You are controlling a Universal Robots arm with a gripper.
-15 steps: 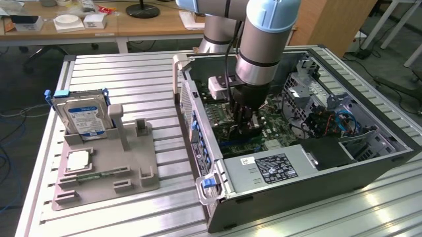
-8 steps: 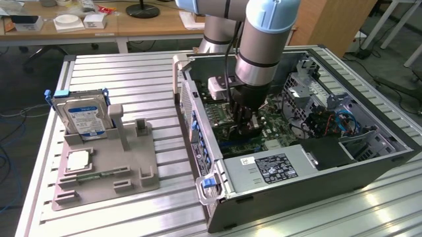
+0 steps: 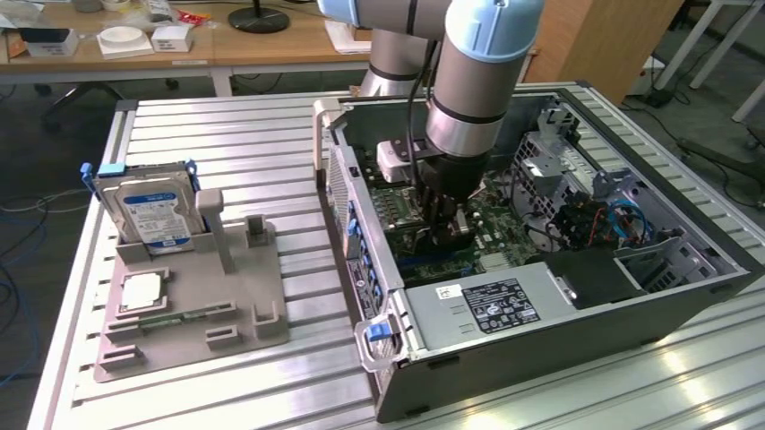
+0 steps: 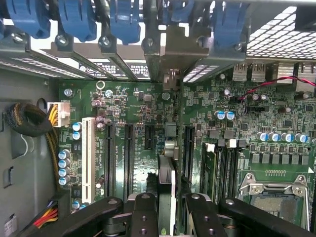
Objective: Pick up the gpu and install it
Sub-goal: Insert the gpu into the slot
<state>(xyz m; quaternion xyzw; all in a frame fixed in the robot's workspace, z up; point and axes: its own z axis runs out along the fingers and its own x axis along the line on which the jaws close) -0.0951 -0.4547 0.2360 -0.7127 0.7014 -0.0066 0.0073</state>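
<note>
While the arm reaches down into the open computer case (image 3: 669, 296), the gripper (image 3: 445, 235) hangs low over the green motherboard (image 3: 502, 235), and the wrist view shows its black fingers (image 4: 144, 217) clamped on the gpu (image 4: 166, 190), a thin card held on edge between them. That card runs away from the fingers toward the back wall of the case, where its silvery metal bracket (image 4: 178, 52) stands among the slot covers under a row of blue clips (image 4: 126, 19). It sits in line with the long black expansion slots (image 4: 129, 153), between two of them, with a white slot (image 4: 89, 158) farther off to one side; whether its lower edge is already seated in a slot cannot be told. An empty processor socket (image 4: 274, 197) with its metal frame lies on the board on the other side of the card. In the exterior view the case lies on its side on a ribbed metal surface (image 3: 227, 134), with a labelled power supply (image 3: 490, 305) at its near end. On the exterior view's left, well apart from the case, a grey holder (image 3: 245, 296) carries a blue-labelled hard drive (image 3: 150, 210) standing upright and a small square silver chip (image 3: 143, 291) lying flat.
</note>
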